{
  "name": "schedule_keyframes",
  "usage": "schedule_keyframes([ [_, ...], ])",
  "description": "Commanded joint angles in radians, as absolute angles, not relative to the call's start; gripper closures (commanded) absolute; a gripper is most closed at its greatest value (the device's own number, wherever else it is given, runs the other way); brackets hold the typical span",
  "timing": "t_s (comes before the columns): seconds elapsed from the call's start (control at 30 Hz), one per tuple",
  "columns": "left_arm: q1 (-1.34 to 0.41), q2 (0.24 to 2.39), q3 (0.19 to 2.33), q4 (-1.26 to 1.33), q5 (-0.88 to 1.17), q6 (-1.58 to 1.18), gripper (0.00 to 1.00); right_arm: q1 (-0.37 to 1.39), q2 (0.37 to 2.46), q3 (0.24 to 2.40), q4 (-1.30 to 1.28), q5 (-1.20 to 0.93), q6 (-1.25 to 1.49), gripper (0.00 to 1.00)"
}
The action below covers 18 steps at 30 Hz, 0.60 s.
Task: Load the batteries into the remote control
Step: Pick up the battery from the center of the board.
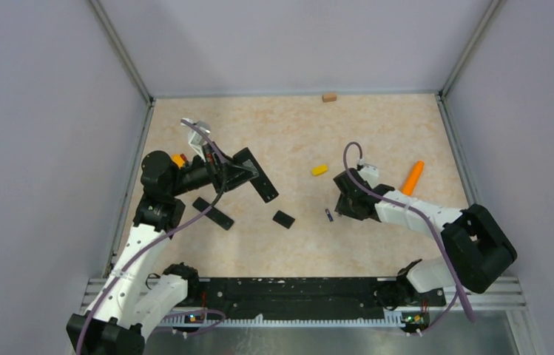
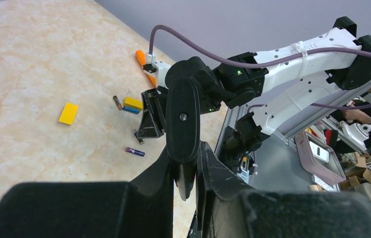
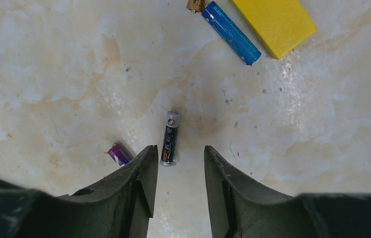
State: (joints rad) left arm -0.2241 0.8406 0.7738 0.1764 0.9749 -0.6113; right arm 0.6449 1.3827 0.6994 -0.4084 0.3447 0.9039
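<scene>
Batteries lie on the table (image 3: pixel 49 74) under my right claw (image 3: pixel 179 151), which is released, its two fingers apart. A dark battery (image 3: pixel 170 138) with blue print lies just ahead of the fingertips. Its near end is just inside the gap between them and touches neither finger. A purple battery (image 3: pixel 118 153) is close beside one finger, half hidden behind it. Further ahead of this claw a blue battery (image 3: pixel 231 32) lies just beside a yellow block (image 3: pixel 275 22). My left claw (image 2: pixel 185 171) is clenched on the black remote control (image 2: pixel 183 119) and holds it above the table. Its middle is between the fingers and both ends stick out past them. Whether its battery compartment is open, I cannot tell.
</scene>
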Motion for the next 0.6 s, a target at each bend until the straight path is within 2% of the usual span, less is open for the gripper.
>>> schedule_keyframes([
  [0.0,-0.225,0.829,0.768,0.245,0.982,-0.605,1.0,0.635,1.411,0.752,-0.419,0.411,0.925,0.58],
  [0.13,-0.225,0.834,0.775,0.23,0.969,-0.591,1.0,0.635,1.45,0.784,-0.454,0.436,0.931,0.6],
  [0.27,-0.225,0.835,0.807,0.111,0.915,-0.523,1.0,0.635,1.453,0.781,-0.43,0.442,0.919,0.62],
  [0.57,-0.225,0.842,0.801,0.104,0.891,-0.542,1.0,0.635,1.498,0.794,-0.431,0.42,0.92,0.72],
])
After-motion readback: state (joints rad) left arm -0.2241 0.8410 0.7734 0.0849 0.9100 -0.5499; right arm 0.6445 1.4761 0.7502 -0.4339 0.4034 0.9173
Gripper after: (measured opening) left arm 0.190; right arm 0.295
